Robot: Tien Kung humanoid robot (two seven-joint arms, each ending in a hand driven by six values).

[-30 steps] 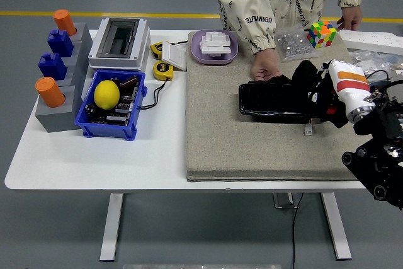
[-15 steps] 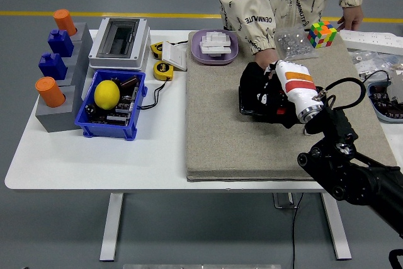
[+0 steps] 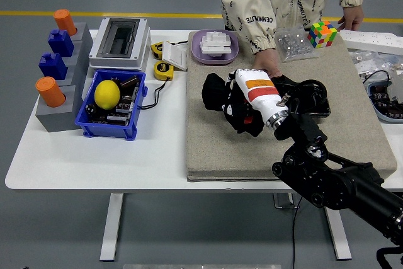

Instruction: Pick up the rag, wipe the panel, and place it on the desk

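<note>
The right hand [image 3: 234, 106] sits near the centre of the frame over the grey felt mat [image 3: 214, 149], its fingers clenched around a black rag [image 3: 217, 96]. The rag bunches around the hand in a dark clump, reaching toward the upper left of the mat and hanging down below the hand; it has no clear long axis in this crumpled form. The arm behind the hand runs down to the lower right corner of the frame.

The black panel [image 3: 312, 97] lies flat on the mat just right of the hand's white wrist, its long axis running left to right across the picture. Much of its left part is hidden by the wrist and arm.

At the top of the frame a person stands behind the tabletop [image 3: 94, 155]. One of the person's hands [image 3: 269, 62] rests on the mat at the panel's far edge, just above the robot's wrist; whether it grips the panel cannot be told. The other hand [image 3: 351, 16] rests at the upper right, near a multicoloured cube [image 3: 322, 33].
</note>
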